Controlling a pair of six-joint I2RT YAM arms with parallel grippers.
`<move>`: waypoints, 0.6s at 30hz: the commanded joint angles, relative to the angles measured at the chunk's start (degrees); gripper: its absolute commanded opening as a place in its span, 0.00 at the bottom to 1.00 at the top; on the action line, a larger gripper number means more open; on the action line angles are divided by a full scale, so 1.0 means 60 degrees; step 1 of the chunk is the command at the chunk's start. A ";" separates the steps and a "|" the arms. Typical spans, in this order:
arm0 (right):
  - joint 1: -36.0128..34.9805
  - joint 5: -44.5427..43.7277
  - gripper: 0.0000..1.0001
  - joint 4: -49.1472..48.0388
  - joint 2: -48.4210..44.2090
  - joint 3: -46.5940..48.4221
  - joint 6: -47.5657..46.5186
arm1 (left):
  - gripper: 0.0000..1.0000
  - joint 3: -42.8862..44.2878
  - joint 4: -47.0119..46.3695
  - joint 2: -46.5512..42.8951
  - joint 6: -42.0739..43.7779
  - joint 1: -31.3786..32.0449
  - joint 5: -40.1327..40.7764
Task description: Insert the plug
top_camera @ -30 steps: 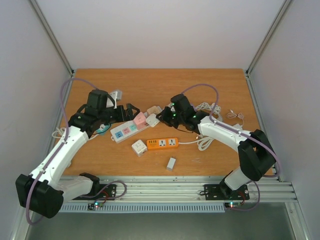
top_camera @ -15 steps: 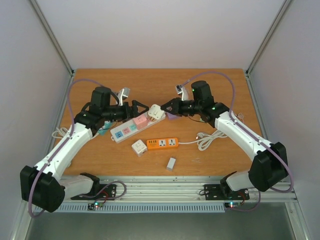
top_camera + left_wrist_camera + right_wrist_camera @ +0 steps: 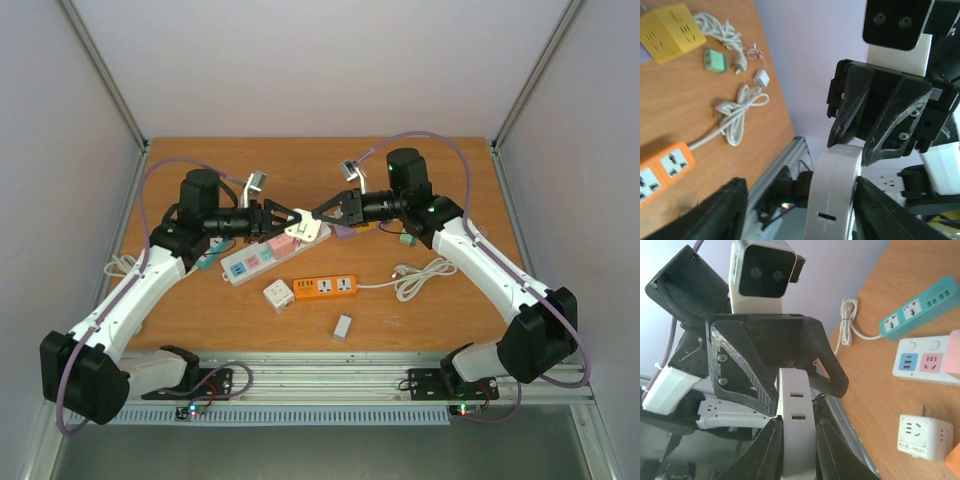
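White plastic plug (image 3: 307, 228), small and blocky, hangs in the air above the wooden bench (image 3: 300, 165), between 2 arms. The right pincer (image 3: 322, 214) is clenched on its flat sides. The left pincer (image 3: 289, 219) straddles the other end, jaws parted, with a gap on 1 side. The plug is probably light, rigid and smooth, so grip the flat faces squarely.

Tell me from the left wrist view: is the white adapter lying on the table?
No, the right gripper holds the white adapter in mid-air, off the table.
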State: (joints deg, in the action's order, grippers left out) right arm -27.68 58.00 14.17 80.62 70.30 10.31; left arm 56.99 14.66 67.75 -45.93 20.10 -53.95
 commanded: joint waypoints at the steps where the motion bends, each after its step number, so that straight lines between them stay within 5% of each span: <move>1: 0.0021 0.0935 0.19 -0.0091 0.0162 0.0343 0.0009 | 0.54 -0.0019 -0.0491 -0.0074 -0.0113 0.0145 -0.0860; 9: 0.0022 0.0944 0.23 0.0331 0.0266 0.0449 -0.0242 | 0.03 0.0023 -0.0799 -0.0164 -0.0303 0.0196 -0.1005; 13: 0.0015 0.0721 0.52 0.0091 0.0063 0.0209 -0.0023 | 0.00 0.0023 -0.1219 -0.0286 -0.0382 0.0200 -0.0643; 18: 0.0007 -0.0089 0.60 -0.1958 -0.0441 -0.0674 0.1542 | 0.00 -0.0182 -0.2473 -0.0554 -0.0785 0.0196 0.0717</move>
State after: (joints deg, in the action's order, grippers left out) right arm -27.44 60.73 13.41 81.34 69.91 11.79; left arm 56.84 9.43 66.96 -48.62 21.04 -55.94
